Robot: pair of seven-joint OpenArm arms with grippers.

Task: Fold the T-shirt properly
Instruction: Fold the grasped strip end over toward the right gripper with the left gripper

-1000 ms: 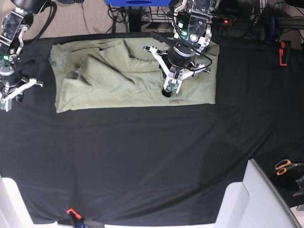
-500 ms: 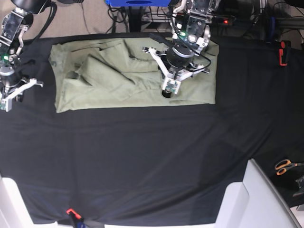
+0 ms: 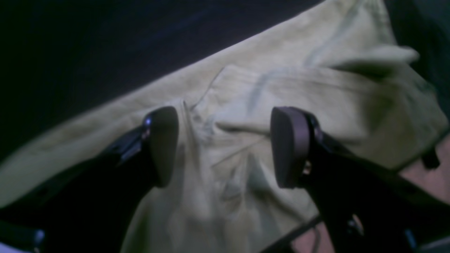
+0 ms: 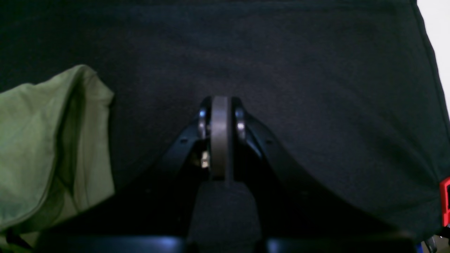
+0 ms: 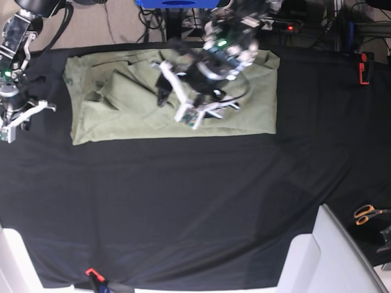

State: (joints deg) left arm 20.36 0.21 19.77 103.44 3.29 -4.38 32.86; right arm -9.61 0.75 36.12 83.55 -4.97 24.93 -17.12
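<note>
One T-shirt (image 5: 171, 97) lies along the far edge of the worktop (image 5: 183, 207), a pale green slab whose long axis runs left to right across that edge, its left half rumpled with folded-over layers, its right half flatter; nothing else of cloth is on the black cover. Two hands are in sight. The left hand (image 3: 225, 146) hangs directly over the middle of the shirt, its pads (image 3: 288, 147) standing wide apart with bare creased fabric between them and nothing gripped; the base view shows it blurred there (image 5: 189, 91), above the wrinkled ridge. The right hand (image 4: 219, 140) is pressed flat shut on nothing, parked over the black cover beyond the shirt's short end at the worktop's far corner (image 5: 15, 119), the shirt's edge (image 4: 45, 140) just beside it. So the left hand is plainly the nearer one; the cloth lies straight below it, and I'd judge the next grasp wants those jaws set across a fold line rather than along the shirt's length.
</note>
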